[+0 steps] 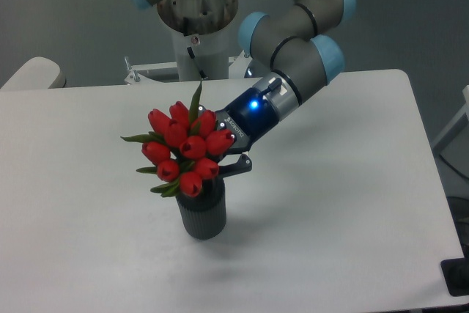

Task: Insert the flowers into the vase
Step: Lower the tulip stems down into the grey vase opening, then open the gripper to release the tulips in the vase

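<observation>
The flowers (183, 148), a tight bunch of red tulip buds with narrow dark-green leaves, lean to the left right over the mouth of the vase (200, 212). The vase is small, dark grey and ribbed, and stands upright on the white table; the lowest buds hide most of its rim. My gripper (227, 160) comes in from the upper right, its blue light lit, and is shut on the flower stems just behind the buds. The stems themselves are hidden by the buds and the fingers, so I cannot tell how deep they sit in the vase.
The arm's base column (196, 27) stands behind the table's far edge. A pale rounded object (33, 75) sits off the table's far left corner. The white table (344, 203) ends at the right, where a dark object (456, 278) sits.
</observation>
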Controlling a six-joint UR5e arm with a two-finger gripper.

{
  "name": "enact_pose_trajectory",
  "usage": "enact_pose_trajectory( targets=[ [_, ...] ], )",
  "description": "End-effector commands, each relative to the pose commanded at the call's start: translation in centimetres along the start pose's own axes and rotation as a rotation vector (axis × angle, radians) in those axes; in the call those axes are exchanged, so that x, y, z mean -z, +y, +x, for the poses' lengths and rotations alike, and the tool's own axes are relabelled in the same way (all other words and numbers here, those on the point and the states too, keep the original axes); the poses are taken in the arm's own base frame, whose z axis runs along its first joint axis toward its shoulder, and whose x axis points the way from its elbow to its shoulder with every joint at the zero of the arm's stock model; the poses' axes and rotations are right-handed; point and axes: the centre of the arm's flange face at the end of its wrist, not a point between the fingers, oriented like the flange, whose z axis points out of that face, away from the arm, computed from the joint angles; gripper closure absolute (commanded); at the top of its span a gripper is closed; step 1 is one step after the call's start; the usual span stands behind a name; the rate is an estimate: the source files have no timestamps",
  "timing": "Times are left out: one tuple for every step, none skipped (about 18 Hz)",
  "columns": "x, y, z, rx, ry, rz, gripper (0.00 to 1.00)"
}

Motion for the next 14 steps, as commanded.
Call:
enact_pose_trajectory(
  targets=[
    [-0.1, 0.4, -0.1, 0.006, 0.003, 0.0, 0.65],
    [-0.2, 0.6, -0.2, 0.007, 0.003, 0.0, 0.65],
    [-0.1, 0.8, -0.4, -0.003, 0.002, 0.0, 0.65],
    [-0.2, 1.0, -0.3, -0.017, 0.003, -0.001, 0.65],
    [-0.1, 1.3, -0.3, -0.017, 0.002, -0.001, 0.65],
    [-0.2, 1.7, -0.4, -0.011, 0.003, -0.002, 0.64],
    [-0.2, 1.9, -0.4, -0.008, 0.003, -0.002, 0.64],
    [-0.1, 2.1, -0.4, -0.003, 0.002, -0.003, 0.63],
    [-0.1, 2.3, -0.4, 0.0, 0.001, -0.003, 0.63],
    [-0.1, 2.7, -0.3, 0.008, 0.002, -0.004, 0.62],
    [-0.2, 3.0, -0.3, 0.014, 0.003, -0.004, 0.62],
    [-0.2, 3.2, -0.2, 0.02, 0.004, -0.005, 0.61],
    [-0.2, 3.3, -0.3, 0.02, 0.004, -0.005, 0.6],
    [-0.2, 3.5, -0.3, 0.018, 0.005, -0.005, 0.58]
  ],
)
